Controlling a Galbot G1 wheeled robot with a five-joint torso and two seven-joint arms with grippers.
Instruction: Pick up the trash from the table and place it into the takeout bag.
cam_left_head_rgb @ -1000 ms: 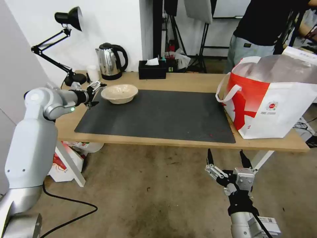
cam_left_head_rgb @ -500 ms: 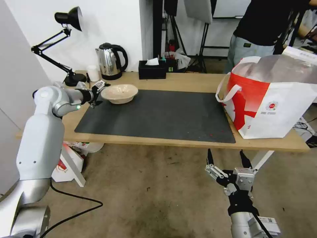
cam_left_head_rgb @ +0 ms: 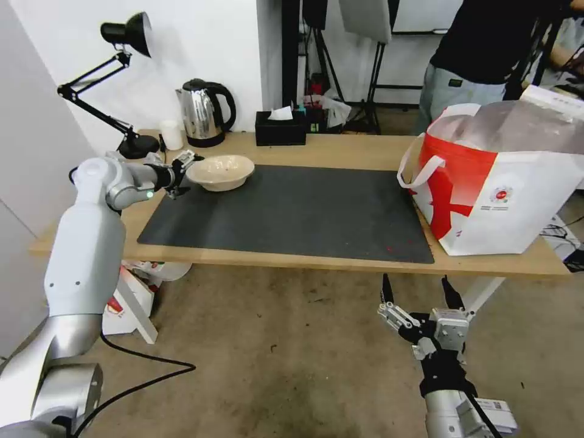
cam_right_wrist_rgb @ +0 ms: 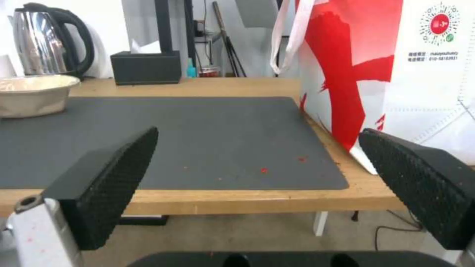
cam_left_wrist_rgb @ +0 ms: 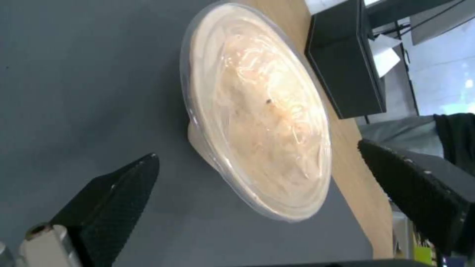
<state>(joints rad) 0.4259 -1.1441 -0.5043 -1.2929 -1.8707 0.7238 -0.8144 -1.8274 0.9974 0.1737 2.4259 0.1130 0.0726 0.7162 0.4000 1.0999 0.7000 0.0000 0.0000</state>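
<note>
The trash in view is a shallow beige bowl (cam_left_head_rgb: 221, 171) under a clear cover, standing on the far left corner of the dark mat on the table (cam_left_head_rgb: 340, 150). My left gripper (cam_left_head_rgb: 184, 175) is open just left of its rim. In the left wrist view the bowl (cam_left_wrist_rgb: 257, 111) lies ahead, between the two black fingers (cam_left_wrist_rgb: 114, 196), untouched. The takeout bag (cam_left_head_rgb: 499, 188), white with a red splash, stands open at the table's right end. My right gripper (cam_left_head_rgb: 415, 283) is held open in front of the table's front edge, higher than the table top, facing the mat with the bag (cam_right_wrist_rgb: 396, 74) at one side.
A steel kettle (cam_left_head_rgb: 204, 112), a white cup (cam_left_head_rgb: 171, 134), a black tissue box (cam_left_head_rgb: 280, 128) and a desk lamp base (cam_left_head_rgb: 139, 145) line the table's back edge. The dark mat (cam_left_head_rgb: 292, 210) covers the middle. A person stands behind the bag.
My left arm has swung in toward the table and the left gripper has edged a little closer to the bowl's rim. The right arm has not moved.
</note>
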